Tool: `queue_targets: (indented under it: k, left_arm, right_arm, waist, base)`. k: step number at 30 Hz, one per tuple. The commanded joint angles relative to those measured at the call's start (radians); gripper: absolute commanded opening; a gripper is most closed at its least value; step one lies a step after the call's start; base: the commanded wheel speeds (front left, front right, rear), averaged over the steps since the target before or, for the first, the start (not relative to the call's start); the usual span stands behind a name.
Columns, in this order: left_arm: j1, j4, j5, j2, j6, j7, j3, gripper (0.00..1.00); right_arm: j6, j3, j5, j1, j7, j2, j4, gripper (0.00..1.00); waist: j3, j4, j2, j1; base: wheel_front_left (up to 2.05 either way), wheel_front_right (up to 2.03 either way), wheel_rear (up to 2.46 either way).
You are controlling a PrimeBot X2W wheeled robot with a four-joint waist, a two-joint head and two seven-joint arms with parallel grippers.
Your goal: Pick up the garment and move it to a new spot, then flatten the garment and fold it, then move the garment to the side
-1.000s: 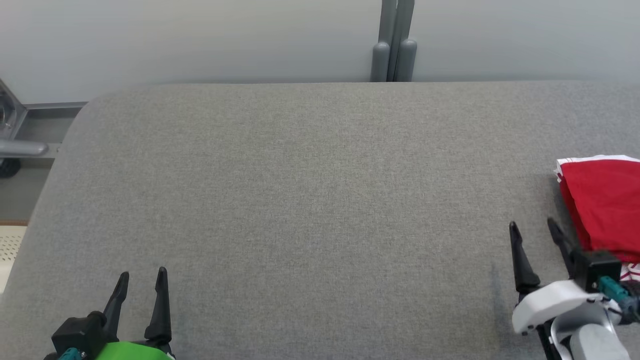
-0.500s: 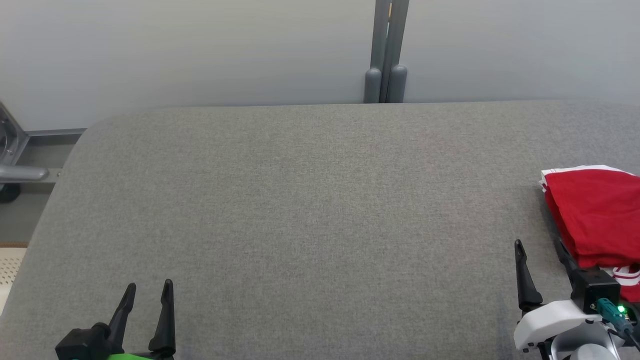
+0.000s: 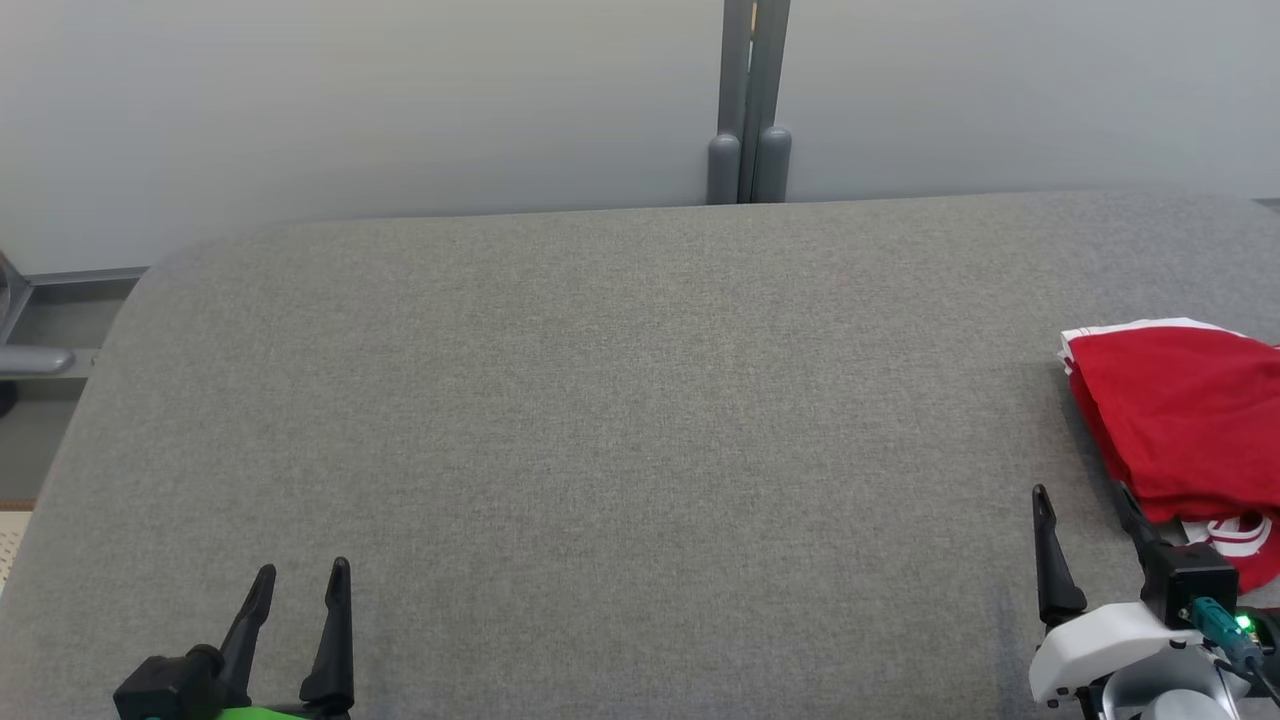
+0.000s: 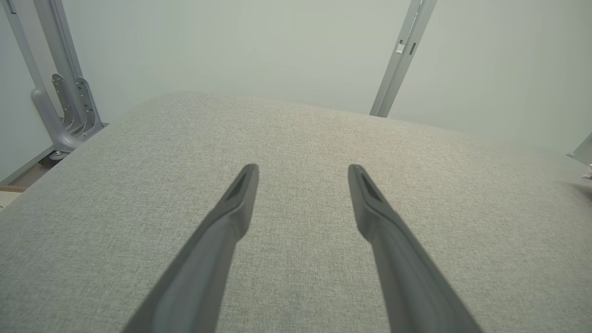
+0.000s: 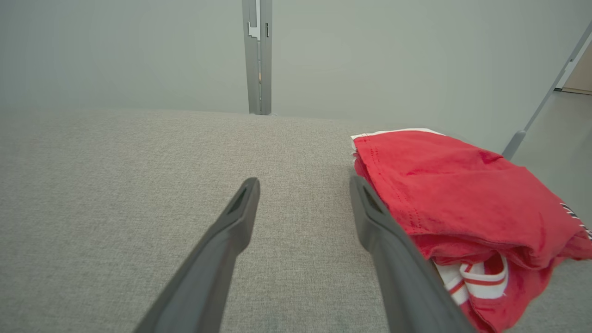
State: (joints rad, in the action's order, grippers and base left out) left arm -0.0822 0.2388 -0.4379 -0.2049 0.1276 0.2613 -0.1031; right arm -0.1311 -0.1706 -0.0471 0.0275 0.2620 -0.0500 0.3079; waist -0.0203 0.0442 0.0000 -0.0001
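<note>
Garment (image 3: 1175,420) lies folded at three o'clock on the counter (image 3: 600,400); right gripper (image 3: 1080,492) (spread, empty, like left gripper (image 3: 303,566)) has eased back: seemingly finished.

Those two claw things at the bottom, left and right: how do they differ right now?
The left gripper hovers over bare grey table padding, far from the red garment. The right gripper is close beside the garment, one finger by its edge. The left gripper's base shows green; the right gripper's is white with a small green light. Both have long dark jaws, open and empty, pointing toward the far wall.
</note>
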Motion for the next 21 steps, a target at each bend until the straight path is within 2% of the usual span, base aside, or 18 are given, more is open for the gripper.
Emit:
queue_targets:
  k: [1, 21]
  left_arm:
    - [-0.008, -0.001, -0.005, -0.009, 0.004, 0.004, -0.003, 1.00]
    - [0.003, -0.001, 0.003, 0.001, 0.001, 0.001, -0.003, 1.00]
  right_arm:
    - [0.001, 0.001, 0.009, 0.011, 0.003, -0.002, 0.003, 1.00]
    - [0.000, 0.002, 0.008, 0.006, 0.000, 0.000, 0.004, 1.00]
  waist:
    - [0.001, 0.000, 0.0000, 0.0001]
    - [0.004, 0.000, 0.0000, 0.0001]
  base:
    - [0.00, 0.00, 0.00]
    - [0.00, 0.00, 0.00]
